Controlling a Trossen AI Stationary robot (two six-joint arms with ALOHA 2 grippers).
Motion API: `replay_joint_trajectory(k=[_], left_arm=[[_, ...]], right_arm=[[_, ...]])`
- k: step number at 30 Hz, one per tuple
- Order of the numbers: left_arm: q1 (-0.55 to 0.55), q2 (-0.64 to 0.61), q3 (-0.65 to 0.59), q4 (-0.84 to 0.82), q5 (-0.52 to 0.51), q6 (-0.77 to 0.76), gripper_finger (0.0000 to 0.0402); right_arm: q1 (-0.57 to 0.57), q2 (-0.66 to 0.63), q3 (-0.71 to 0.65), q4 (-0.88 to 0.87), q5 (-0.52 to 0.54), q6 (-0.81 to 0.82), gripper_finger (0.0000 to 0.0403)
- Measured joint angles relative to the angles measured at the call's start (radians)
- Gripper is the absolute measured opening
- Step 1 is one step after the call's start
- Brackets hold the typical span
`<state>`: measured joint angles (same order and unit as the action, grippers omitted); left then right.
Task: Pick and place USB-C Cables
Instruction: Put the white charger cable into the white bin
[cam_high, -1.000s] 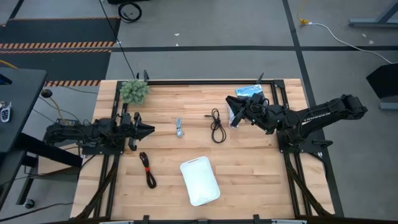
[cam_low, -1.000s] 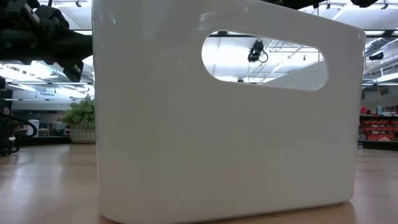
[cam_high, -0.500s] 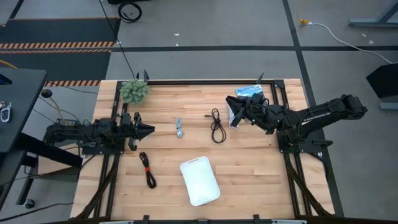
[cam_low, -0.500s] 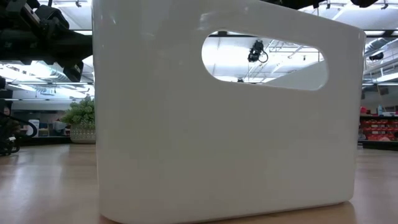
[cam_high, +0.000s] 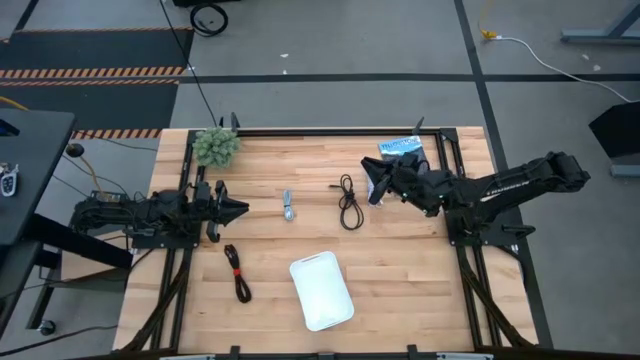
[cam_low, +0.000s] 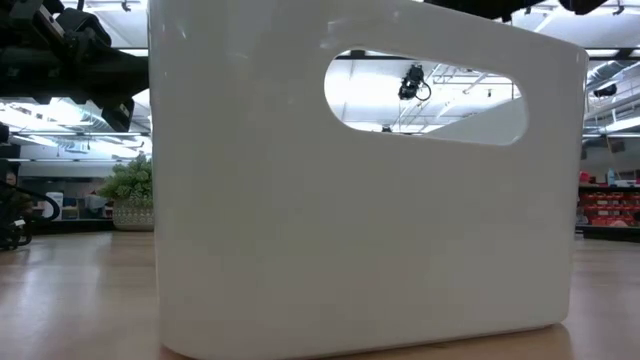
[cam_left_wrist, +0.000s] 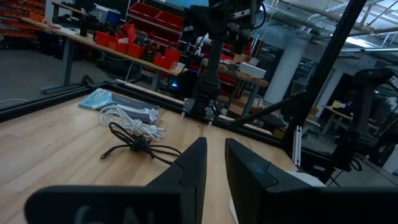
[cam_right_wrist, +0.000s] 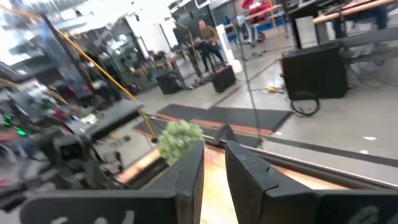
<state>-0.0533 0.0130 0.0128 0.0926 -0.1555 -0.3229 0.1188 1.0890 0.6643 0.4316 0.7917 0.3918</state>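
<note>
right tool (cam_high: 374, 186) nearly closed, empty | high above white cable (cam_high: 381, 186) | black cable (cam_high: 349, 203) lies left of it, long axis front-back | left tool (cam_high: 238, 208) narrow gap, empty, idle

Four bundled cables lie on the wooden worktop. The short grey cable (cam_high: 288, 207) rests left of centre, a slim upright bundle. The black cable (cam_high: 348, 204) lies loosely looped near the middle. The black cable with a red tie (cam_high: 237, 272) stretches diagonally toward the near-left. The white cable (cam_left_wrist: 134, 122) sits coiled beside the far-right packet.
</note>
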Motion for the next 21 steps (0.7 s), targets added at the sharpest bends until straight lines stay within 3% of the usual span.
replay_joint_trajectory(k=[13,21], left_arm=[[0.0,0.0,0.0,0.0,0.0,0.0,0.0066],[0.0,0.0,0.0,0.0,0.0,0.0,0.0066]], right_arm=[[-0.032,0.2,0.029,-0.106,0.014,0.022,0.0073],[-0.059,0.356,0.258,-0.574,-0.031,0.23,0.0073]])
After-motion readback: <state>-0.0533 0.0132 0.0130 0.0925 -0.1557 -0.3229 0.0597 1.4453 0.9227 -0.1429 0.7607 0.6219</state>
